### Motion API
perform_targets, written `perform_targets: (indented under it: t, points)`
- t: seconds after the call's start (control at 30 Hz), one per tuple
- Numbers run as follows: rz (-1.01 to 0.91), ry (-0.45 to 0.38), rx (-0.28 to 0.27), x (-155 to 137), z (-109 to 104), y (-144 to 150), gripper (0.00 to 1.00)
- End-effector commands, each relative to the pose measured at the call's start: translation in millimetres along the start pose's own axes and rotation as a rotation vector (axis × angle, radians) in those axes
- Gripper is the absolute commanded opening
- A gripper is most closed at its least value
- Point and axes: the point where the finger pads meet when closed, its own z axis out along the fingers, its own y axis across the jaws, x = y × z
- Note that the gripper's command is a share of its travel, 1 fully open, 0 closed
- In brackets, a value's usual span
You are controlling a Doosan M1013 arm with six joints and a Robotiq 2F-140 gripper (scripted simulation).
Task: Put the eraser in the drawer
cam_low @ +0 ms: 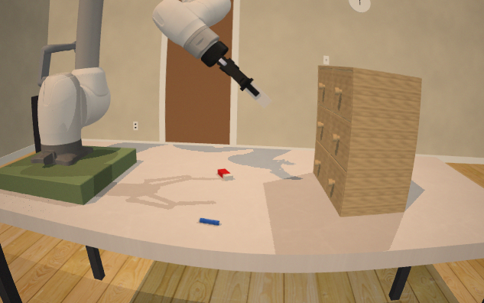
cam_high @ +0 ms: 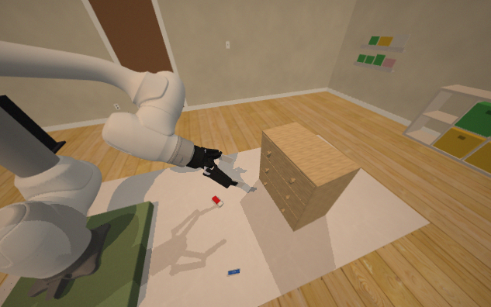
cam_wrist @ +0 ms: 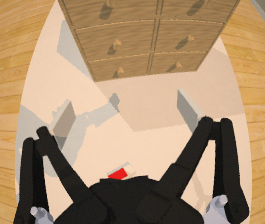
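The red and white eraser [cam_high: 217, 201] [cam_low: 225, 174] [cam_wrist: 120, 172] lies on the table in front of the chest. The small wooden chest [cam_high: 309, 151] [cam_low: 385, 134] stands upright, with three rows of two drawers, all looking pushed in. The left drawer of the middle row [cam_low: 326, 131] [cam_wrist: 94, 41] has a small wooden knob [cam_high: 267, 170] [cam_low: 319, 125] [cam_wrist: 115, 46]. My gripper [cam_high: 237, 174] [cam_low: 264, 100] [cam_wrist: 124, 103] is wide open and empty. It is above the table, between the eraser and the chest front, tilted down toward the chest, and touches neither.
A small blue cylinder [cam_high: 233, 272] [cam_low: 209, 221] lies on the table [cam_high: 197, 287] [cam_low: 144, 237], nearer the exterior camera than the eraser. The arm stands on a green base block [cam_high: 121, 263] [cam_low: 41, 187] on the side opposite the chest.
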Motion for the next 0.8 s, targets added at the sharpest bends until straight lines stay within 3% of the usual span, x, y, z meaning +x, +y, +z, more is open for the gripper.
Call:
perform_targets:
  t: [0.0, 0.77]
  points:
    - [-0.001, 0.06, 0.058, -3.0, 2.8, 0.7, 1.0]
    - [0.006, 0.298, 0.057, -3.7, 30.7, -0.6, 1.0]
